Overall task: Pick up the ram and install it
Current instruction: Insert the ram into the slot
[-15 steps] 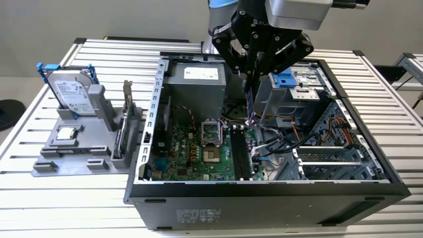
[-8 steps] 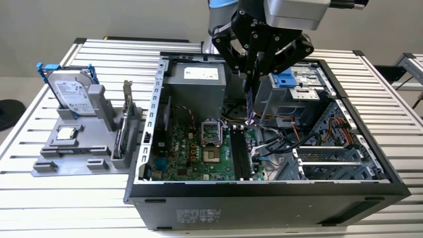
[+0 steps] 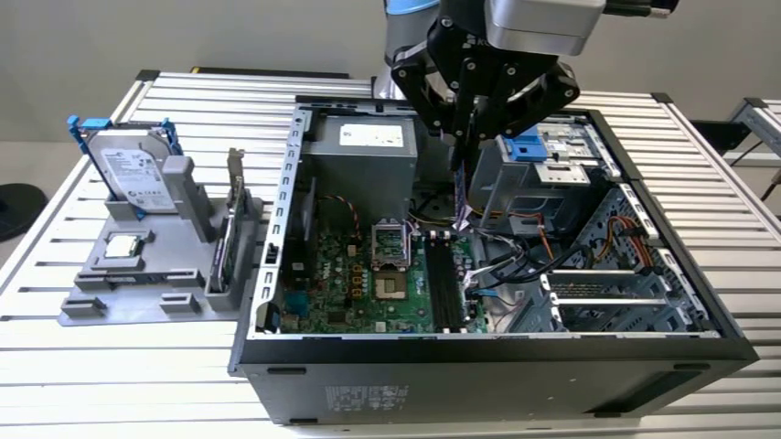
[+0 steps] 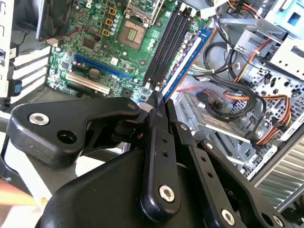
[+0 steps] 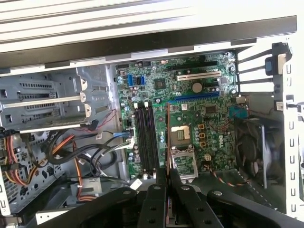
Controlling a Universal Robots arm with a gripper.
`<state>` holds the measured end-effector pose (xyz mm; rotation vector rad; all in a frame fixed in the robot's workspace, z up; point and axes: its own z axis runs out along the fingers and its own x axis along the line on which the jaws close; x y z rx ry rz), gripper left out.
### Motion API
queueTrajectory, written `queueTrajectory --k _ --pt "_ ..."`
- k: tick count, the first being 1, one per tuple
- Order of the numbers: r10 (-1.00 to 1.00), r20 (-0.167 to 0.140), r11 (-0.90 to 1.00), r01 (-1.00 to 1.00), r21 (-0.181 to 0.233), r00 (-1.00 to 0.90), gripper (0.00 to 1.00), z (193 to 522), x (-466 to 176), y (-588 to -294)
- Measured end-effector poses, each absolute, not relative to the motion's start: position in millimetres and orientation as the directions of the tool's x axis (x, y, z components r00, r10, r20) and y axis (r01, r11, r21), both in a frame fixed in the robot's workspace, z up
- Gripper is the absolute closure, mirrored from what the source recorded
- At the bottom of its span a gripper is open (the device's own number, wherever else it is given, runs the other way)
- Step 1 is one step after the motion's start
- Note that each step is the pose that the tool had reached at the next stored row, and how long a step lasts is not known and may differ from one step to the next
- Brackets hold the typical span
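My gripper [image 3: 462, 146] hangs over the open computer case [image 3: 488, 352], shut on the ram [image 3: 460, 197], a thin purplish-blue stick pointing down from the fingertips. In the second wrist view the ram [image 4: 186, 59] runs out from the gripper [image 4: 156, 100] alongside the black memory slots [image 4: 167, 45]. The first wrist view shows the ram [image 5: 167, 137] edge-on as a thin line between the slots [image 5: 146, 137] and the processor socket [image 5: 183, 135], below the gripper [image 5: 167, 175]. It stands apart from the slots [image 3: 442, 283], above the motherboard.
A grey holder [image 3: 116, 297] at the exterior view's left carries a silver hard drive [image 3: 128, 174] with blue rails and an upright expansion card [image 3: 232, 229]. Inside the case are the power supply [image 3: 360, 155], a drive cage [image 3: 543, 151] and loose cables [image 3: 525, 261] beside the slots.
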<state>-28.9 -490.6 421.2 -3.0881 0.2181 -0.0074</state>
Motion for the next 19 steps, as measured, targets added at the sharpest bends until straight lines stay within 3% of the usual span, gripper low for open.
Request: queueTrajectory --k 19 --pt "-0.157 0.002 -0.986 -0.157 -0.046 0.988 1.0 420.9 -28.5 -490.7"
